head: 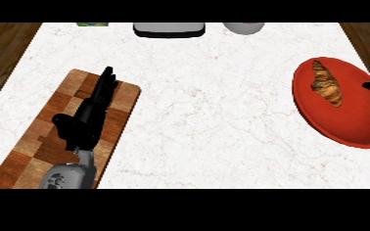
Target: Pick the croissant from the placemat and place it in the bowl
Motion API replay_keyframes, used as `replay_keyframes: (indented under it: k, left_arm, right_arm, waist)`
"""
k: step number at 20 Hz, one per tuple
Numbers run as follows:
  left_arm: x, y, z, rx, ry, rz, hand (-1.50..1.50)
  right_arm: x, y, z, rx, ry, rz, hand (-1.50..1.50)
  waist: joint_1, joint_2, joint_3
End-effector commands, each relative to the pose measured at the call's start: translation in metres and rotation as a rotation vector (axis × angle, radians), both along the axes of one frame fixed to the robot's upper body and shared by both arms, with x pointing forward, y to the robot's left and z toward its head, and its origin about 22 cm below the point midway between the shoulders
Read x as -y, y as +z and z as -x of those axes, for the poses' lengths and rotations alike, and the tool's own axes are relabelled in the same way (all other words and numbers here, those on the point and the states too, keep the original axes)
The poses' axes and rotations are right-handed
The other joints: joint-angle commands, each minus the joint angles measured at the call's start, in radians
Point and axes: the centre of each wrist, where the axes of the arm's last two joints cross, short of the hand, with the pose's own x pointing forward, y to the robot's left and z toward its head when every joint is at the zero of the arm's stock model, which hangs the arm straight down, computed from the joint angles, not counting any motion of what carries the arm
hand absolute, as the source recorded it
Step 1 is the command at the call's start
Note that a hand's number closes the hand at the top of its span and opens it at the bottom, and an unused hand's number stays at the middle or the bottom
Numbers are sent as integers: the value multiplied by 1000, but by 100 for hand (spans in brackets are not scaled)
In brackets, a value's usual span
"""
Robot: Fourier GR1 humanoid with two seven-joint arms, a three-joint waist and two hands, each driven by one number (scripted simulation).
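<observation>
White marble bench (209, 122) fills the frame. At right the croissant (327, 84) lies on a red placemat (339, 122). At lower left, the left robot hand (90, 115) rests with fingers straight, together, on a wooden board (43, 142). Along the top edge sits a bowl (243, 27). No writing is legible.

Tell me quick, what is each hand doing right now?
Left hand: open, fingers straight, lying over the wooden board, holding nothing.
Right hand: only a dark tip shows at the view's right edge, so it cannot be told.
</observation>
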Motion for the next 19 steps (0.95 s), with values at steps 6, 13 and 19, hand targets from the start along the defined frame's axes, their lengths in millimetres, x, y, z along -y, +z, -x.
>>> replay_keyframes:
  k: [6, 13, 19]
  left_arm:
    - [1, -5, 11, 17, -7, 5, 0]
    - [7, -8, 16, 7, -14, 10, 0]
    - [-1, -15, -1, 9, -3, 11, 0]
  right_arm:
    - [53, 13, 63, 33, 49, -197, -150]
    - [89, -14, 95, 41, 107, -261, -150]
    - [71, -27, 106, 26, 168, -218, -150]
  waist:
    - [-4, -1, 0]
    - [9, 3, 1]
    - [2, 2, 0]
